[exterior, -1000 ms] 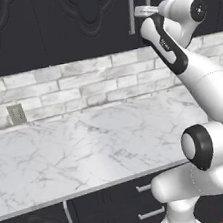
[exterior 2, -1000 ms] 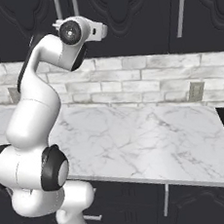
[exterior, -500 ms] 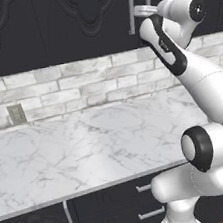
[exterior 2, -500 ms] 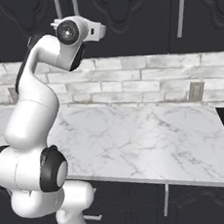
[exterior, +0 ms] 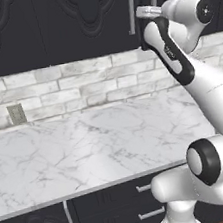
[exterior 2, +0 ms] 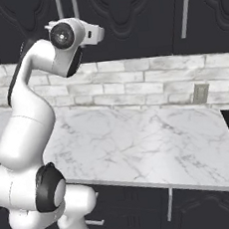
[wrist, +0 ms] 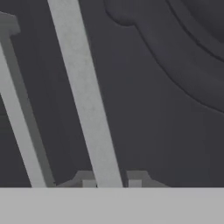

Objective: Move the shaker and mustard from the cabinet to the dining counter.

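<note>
The arm reaches up to the black cabinet (exterior: 70, 23), one of whose doors is slightly open. In the hand view, the hand (wrist: 111, 183) sits at six o'clock with its two fingertips (wrist: 89, 183) on either side of a long silver bar handle (wrist: 85, 100); whether they pinch it I cannot tell. A second handle (wrist: 19, 118) runs at nine o'clock. Below lies the marble counter (exterior: 89, 152).
</note>
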